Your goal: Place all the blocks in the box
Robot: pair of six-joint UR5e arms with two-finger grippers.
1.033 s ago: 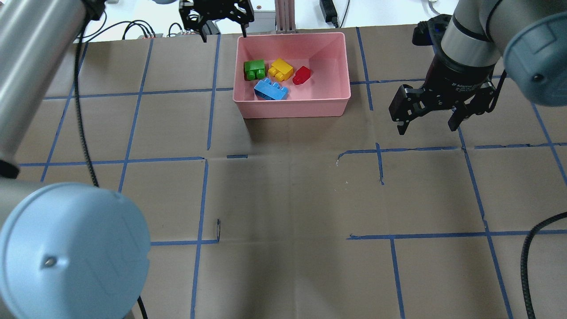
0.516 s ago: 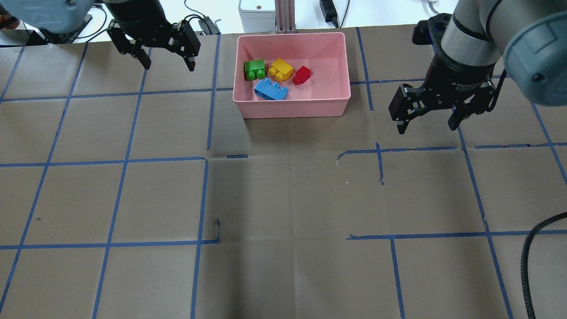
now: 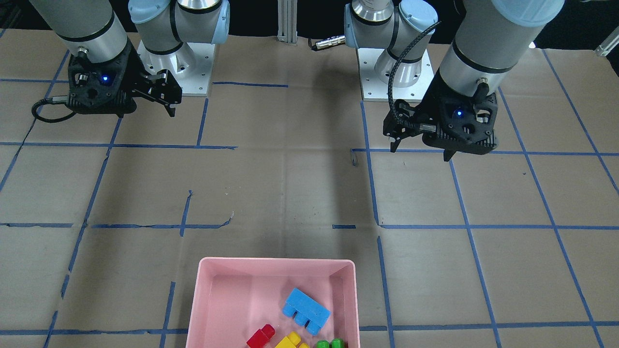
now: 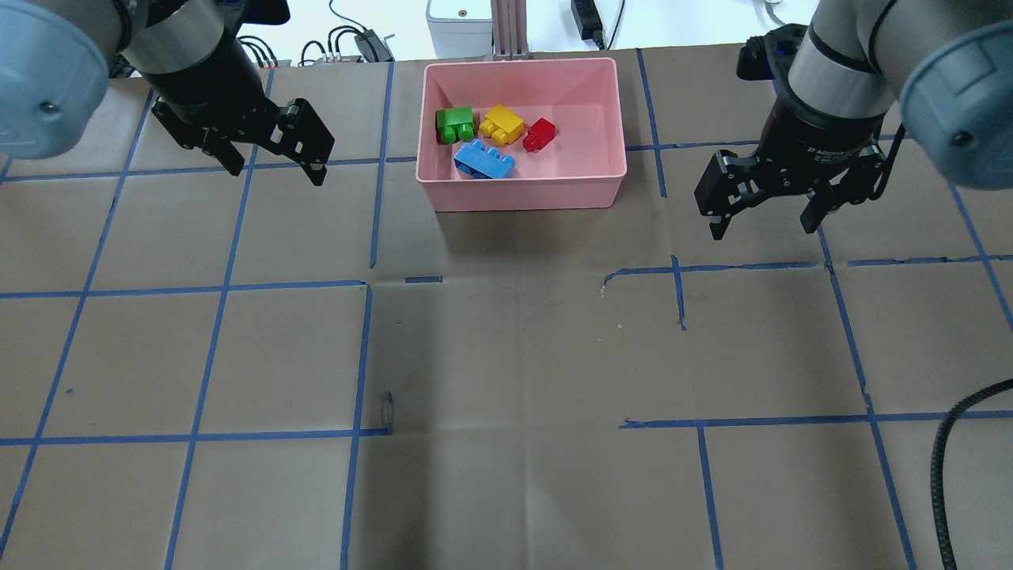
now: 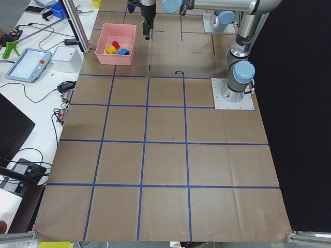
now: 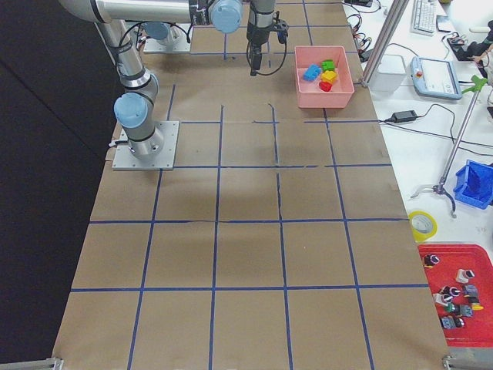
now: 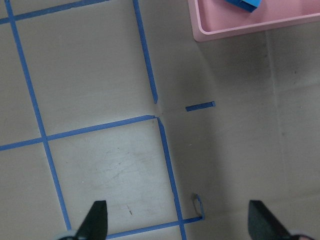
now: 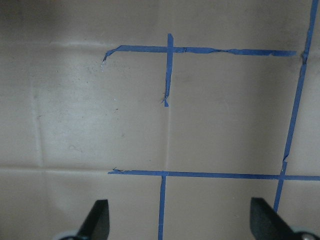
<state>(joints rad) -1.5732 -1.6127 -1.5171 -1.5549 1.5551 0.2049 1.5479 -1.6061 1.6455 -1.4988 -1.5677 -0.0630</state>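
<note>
The pink box [image 4: 522, 194] stands at the far middle of the table. In it lie the green block [image 4: 455, 124], the yellow block [image 4: 502, 124], the red block [image 4: 539, 134] and the light-blue block [image 4: 483, 161]. My left gripper [image 4: 277, 174] is open and empty, above the table to the left of the box. My right gripper [image 4: 762, 229] is open and empty, to the right of the box. The left wrist view shows the box's corner [image 7: 240, 30] and an edge of the blue block [image 7: 242, 4]. The front view shows the box [image 3: 275, 262] and the blue block [image 3: 306, 310].
Brown paper with a blue tape grid [image 4: 364, 285] covers the table. An aluminium post [image 4: 506, 28] and cables stand just behind the box. A black cable [image 4: 957, 443] hangs at the near right. The right wrist view shows only paper and tape [image 8: 167, 70].
My left gripper has moved from behind the box's far left corner out to the left and toward the robot, still open and empty. The right arm and the blocks have not moved.
</note>
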